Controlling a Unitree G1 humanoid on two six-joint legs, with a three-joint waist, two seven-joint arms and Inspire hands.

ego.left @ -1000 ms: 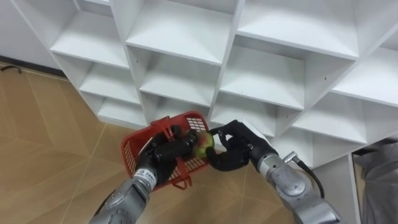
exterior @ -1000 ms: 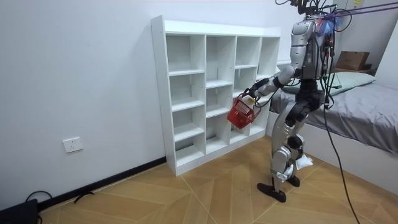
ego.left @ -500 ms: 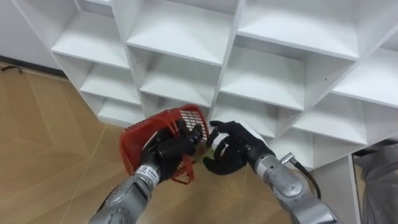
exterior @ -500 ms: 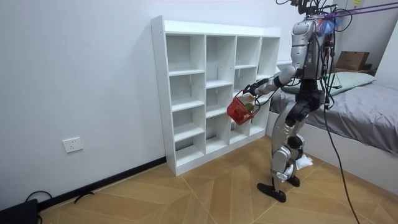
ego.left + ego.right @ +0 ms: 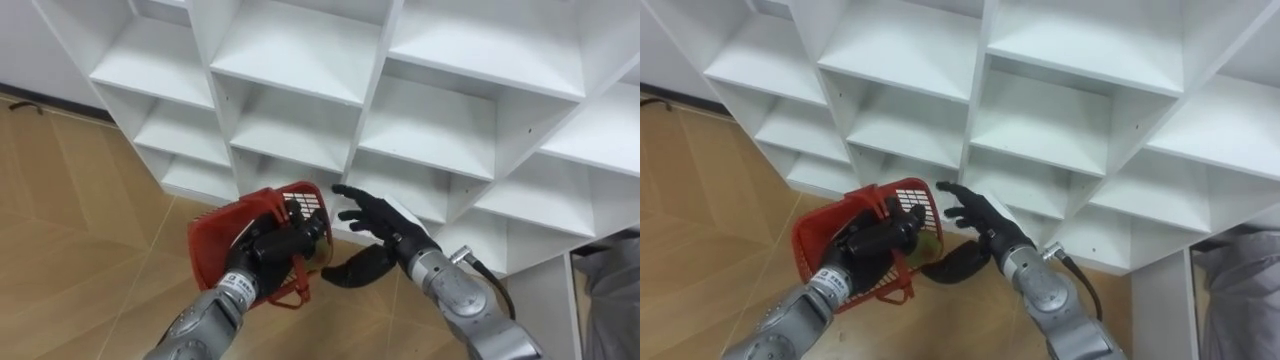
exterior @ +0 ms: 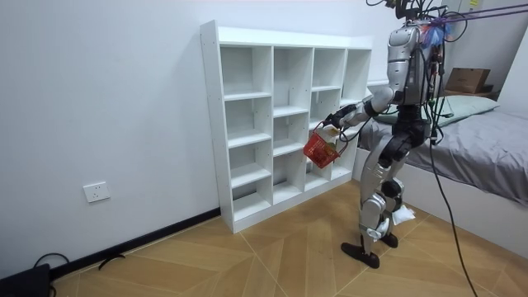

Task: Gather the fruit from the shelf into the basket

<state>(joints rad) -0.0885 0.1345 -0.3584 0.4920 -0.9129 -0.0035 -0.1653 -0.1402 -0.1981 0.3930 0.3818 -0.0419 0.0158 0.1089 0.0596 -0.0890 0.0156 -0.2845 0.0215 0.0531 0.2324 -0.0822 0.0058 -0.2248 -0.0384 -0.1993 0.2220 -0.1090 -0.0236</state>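
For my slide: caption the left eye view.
Left hand grips the red basket before white shelves; right hand open beside it.

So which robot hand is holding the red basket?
The left hand: its fingers are curled round the red basket. The right hand beside it is open, fingers spread, holding nothing.

I have the robot standing before the closet, with the bed behind it on the room view's right. The basket hangs in front of the lower compartments, with the left hand gripping its handle. The right hand is just right of the basket, not touching it.
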